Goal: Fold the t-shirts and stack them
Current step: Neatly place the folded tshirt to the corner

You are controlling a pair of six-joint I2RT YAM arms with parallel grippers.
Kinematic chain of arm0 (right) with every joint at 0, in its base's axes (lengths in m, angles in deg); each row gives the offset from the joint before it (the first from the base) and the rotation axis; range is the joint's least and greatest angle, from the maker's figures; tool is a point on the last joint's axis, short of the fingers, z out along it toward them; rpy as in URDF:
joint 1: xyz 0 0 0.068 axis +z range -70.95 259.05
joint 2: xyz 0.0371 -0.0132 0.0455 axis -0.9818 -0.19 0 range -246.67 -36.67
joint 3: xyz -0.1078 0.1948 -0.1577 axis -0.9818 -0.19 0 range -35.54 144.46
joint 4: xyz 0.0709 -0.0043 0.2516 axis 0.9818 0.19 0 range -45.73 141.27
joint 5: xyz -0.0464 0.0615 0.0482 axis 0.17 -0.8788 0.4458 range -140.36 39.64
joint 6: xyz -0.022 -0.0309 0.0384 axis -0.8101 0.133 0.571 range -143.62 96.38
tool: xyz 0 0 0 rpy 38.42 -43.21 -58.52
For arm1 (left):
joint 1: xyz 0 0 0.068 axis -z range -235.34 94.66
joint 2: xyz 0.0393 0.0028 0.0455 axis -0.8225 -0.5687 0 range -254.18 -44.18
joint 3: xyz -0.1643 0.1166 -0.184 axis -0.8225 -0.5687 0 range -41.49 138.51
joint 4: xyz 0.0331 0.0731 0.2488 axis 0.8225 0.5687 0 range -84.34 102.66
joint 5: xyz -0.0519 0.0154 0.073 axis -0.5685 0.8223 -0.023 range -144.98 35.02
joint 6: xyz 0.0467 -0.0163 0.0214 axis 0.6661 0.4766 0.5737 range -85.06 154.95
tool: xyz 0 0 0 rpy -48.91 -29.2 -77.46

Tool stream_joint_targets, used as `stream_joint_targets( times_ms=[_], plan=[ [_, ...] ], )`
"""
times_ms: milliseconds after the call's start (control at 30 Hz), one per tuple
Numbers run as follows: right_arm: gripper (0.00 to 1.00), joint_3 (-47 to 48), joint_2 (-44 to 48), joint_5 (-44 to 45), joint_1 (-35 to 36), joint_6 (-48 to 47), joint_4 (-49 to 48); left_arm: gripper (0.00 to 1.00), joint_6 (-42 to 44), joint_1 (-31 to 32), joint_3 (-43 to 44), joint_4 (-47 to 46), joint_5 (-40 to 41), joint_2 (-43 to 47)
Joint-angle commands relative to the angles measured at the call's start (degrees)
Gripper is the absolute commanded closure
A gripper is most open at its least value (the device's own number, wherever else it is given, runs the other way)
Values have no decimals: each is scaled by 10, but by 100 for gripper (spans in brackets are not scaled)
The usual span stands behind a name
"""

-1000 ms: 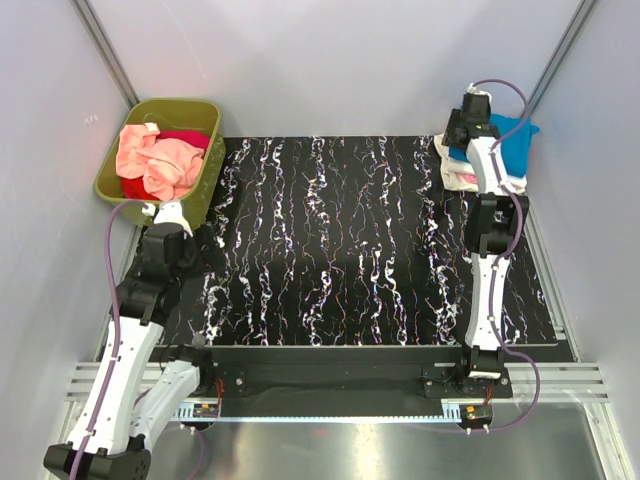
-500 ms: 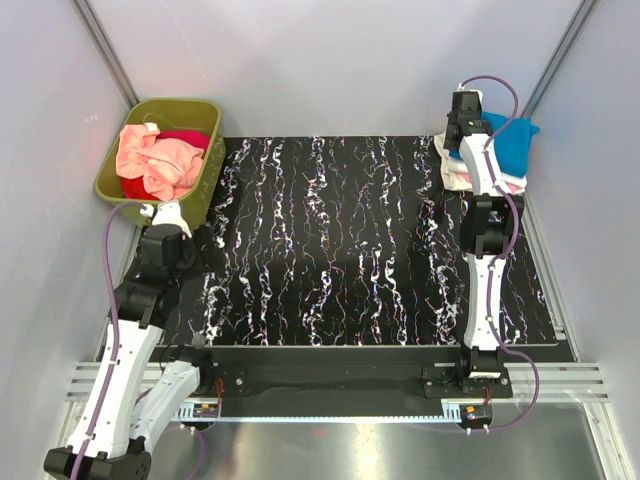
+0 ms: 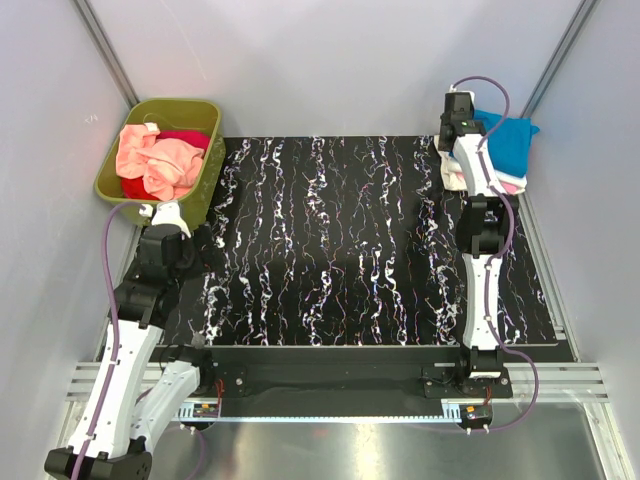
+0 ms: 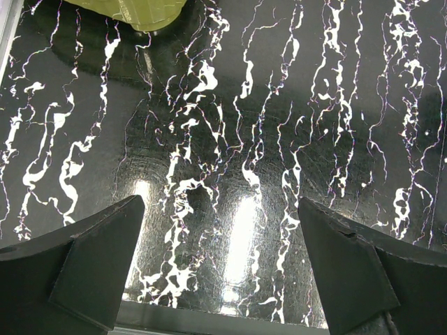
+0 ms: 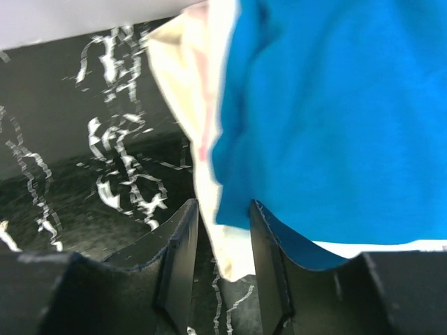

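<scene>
A bright blue t-shirt [image 3: 510, 140] lies on top of a stack at the table's far right corner. A cream-white shirt [image 3: 452, 172] and a pink edge [image 3: 515, 187] show under it. My right gripper [image 3: 456, 128] hovers at the stack's left edge. In the right wrist view its jaws [image 5: 223, 237] stand a narrow gap apart. The blue shirt [image 5: 335, 112] and the cream shirt's corner [image 5: 202, 91] show past that gap, not pinched. My left gripper [image 3: 170, 212] is wide open and empty [image 4: 220, 202] above the bare table, beside the tub.
An olive-green tub [image 3: 205, 190] at the far left holds a crumpled salmon-peach shirt [image 3: 150, 160] and a red one [image 3: 185, 138]; its corner shows in the left wrist view [image 4: 140, 10]. The black marbled table [image 3: 330, 250] lies between the arms. Grey walls enclose the back and sides.
My right gripper has moved back and to the left, off the top of the stack, uncovering more of the blue shirt. The left arm has not moved.
</scene>
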Motion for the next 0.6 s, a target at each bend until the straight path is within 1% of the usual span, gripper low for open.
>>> stream_joint_targets(
  times_ms=[0,100,333,567],
  plan=[
    [57,32,-7,15,21,-18,-1,1,3,-4,0,-29,1,10],
    [57,27,-9,29,26,-18,-3,1,3,-4,-1,-30,0,12],
    [58,29,-10,93,28,-31,-6,1,4,-4,-2,-31,-2,14],
    [57,28,-13,118,27,-42,-7,1,5,-6,-3,-32,-5,14]
  ],
)
